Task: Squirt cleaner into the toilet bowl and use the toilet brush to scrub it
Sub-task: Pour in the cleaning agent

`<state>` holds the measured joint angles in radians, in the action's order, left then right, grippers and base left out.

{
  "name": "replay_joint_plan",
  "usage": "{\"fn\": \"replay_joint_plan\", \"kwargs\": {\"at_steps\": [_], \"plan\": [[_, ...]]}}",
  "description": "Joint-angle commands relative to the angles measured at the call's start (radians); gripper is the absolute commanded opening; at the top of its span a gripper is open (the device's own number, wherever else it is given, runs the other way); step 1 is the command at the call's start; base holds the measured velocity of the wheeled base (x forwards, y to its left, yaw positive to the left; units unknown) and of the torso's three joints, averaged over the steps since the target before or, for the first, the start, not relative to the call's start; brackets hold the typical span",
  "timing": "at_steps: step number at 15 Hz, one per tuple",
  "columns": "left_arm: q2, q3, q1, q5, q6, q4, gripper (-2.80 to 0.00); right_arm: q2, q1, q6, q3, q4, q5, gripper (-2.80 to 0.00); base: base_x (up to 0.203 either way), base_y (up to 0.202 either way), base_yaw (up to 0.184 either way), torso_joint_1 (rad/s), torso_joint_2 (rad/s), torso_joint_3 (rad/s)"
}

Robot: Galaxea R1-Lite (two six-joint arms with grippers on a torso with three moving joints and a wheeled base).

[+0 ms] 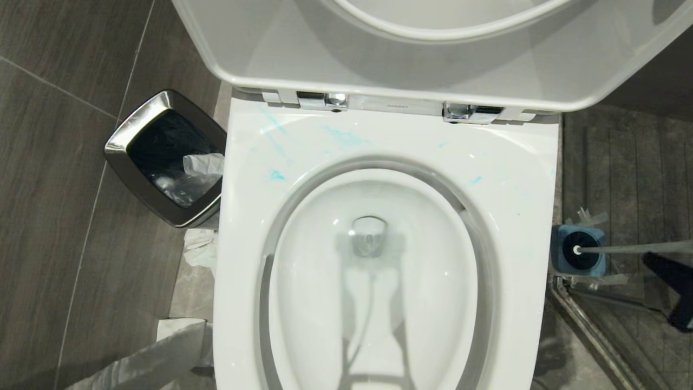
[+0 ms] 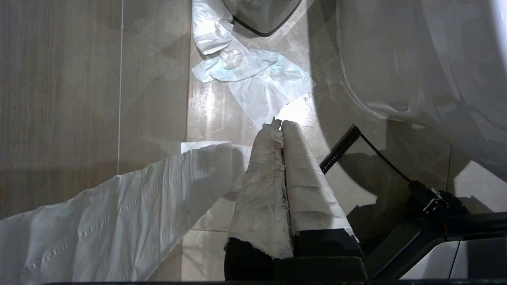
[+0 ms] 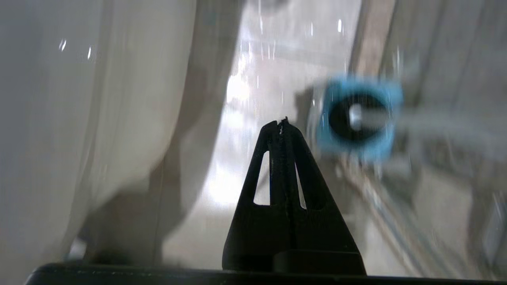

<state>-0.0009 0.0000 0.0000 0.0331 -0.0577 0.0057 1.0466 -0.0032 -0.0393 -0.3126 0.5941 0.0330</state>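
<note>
Just beyond the right tool (image 3: 282, 122), whose fingers are pressed together on nothing, the toilet brush (image 3: 356, 116) is kept upright in its blue holder (image 3: 380, 146), ready for grasping.

White toilet bowl (image 1: 520, 179), pale turquoise cleaner smears (image 1: 344, 135) on rim. Chrome-rimmed black bin (image 1: 162, 157). Blue holder (image 1: 579, 252), black brush head, white handle. Grey floor tiles (image 1: 48, 179).
</note>
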Motion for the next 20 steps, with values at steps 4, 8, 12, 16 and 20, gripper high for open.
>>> {"fn": "replay_joint_plan", "kwargs": {"at_steps": [4,8,12,16,20], "plan": [[0.001,0.002,0.0,0.001,-0.001,0.0,-2.8,0.422,-0.001,0.004,0.024,0.494,0.002,-2.8,0.0,0.0,0.0,0.0,0.0,0.0],[0.001,0.002,0.0,0.001,-0.001,0.0,-2.8,0.665,0.001,0.026,0.045,0.74,-0.031,-2.8,0.0,0.0,0.0,0.0,0.0,0.0],[0.001,0.002,0.0,0.001,-0.001,0.0,-2.8,0.73,0.055,0.047,0.045,0.765,-0.041,-2.8,0.0,0.0,0.0,0.0,0.0,0.0],[0.001,0.002,0.0,0.0,-0.001,0.0,-2.8,0.803,0.076,0.041,0.077,0.851,-0.046,-2.8,0.0,0.0,0.0,0.0,0.0,0.0],[0.001,0.002,0.0,0.001,-0.001,0.0,-2.8,0.961,0.07,0.039,0.079,0.934,-0.142,-2.8,0.0,0.0,0.0,0.0,0.0,0.0]]}}
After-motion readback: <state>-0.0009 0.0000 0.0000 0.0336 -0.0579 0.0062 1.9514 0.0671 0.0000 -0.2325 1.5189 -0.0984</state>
